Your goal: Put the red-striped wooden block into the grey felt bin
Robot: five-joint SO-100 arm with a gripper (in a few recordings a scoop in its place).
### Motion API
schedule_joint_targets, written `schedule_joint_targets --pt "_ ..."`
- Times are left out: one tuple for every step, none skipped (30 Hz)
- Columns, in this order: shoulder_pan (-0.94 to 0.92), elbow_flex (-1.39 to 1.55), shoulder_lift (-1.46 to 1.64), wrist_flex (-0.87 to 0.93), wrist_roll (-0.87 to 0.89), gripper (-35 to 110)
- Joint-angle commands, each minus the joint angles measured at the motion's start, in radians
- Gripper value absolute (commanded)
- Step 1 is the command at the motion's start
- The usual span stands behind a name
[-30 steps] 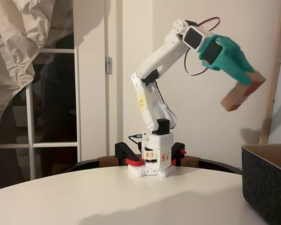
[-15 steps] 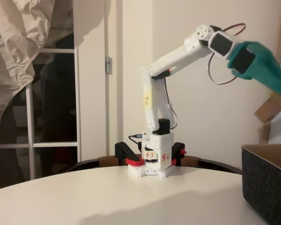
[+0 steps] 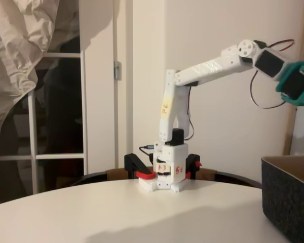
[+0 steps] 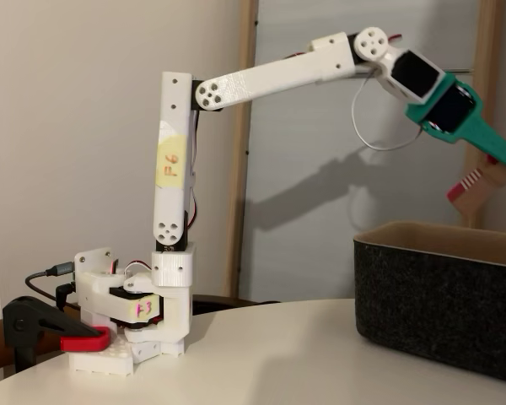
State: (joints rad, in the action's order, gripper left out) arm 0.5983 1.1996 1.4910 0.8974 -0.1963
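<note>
One block gripped, above bin

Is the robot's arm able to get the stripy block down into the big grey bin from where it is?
Probably yes. The gripper holds the red-striped wooden block above the grey felt bin, whose top is open, and nothing shows between them. Whether the block hangs squarely over the opening is hard to tell.

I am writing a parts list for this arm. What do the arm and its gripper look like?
The arm is white plastic with black motor blocks. A yellow sticker with red handwriting sits on the upright link, and the base also carries red markings. The gripper is teal. Thin cables loop near the wrist, and a red-and-black clamp holds the base.
</note>
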Motion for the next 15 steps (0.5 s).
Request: schedule_joint_targets --pt "-0.008 -0.046 -0.025 -0.015 -0.028 0" --pt "-0.008 -0.046 -0.034 -0.015 -0.035 0" --pt "-0.009 -0.046 -0.041 -0.014 -0.041 0" --pt "-0.012 -0.046 -0.048 -0.014 -0.049 0" --pt "-0.012 -0.046 -0.054 -0.014 -0.057 0" --pt "-0.014 -0.046 -0.060 -0.014 -0.061 0" --pt "-0.017 -0.048 -0.066 -0.014 -0.063 0" --pt "-0.020 -0.049 -0.071 -0.014 -0.063 0" --pt "-0.023 -0.049 -0.075 -0.014 -0.063 0" --pt "-0.026 -0.049 -0.080 -0.014 -0.061 0" --pt "-0.029 -0.051 -0.084 -0.014 -0.058 2" --pt "-0.031 -0.051 -0.087 -0.014 -0.055 4" --pt "-0.032 -0.051 -0.091 -0.014 -0.054 6" --pt "-0.032 -0.052 -0.092 -0.014 -0.054 9" --pt "-0.032 -0.054 -0.094 -0.014 -0.057 10"
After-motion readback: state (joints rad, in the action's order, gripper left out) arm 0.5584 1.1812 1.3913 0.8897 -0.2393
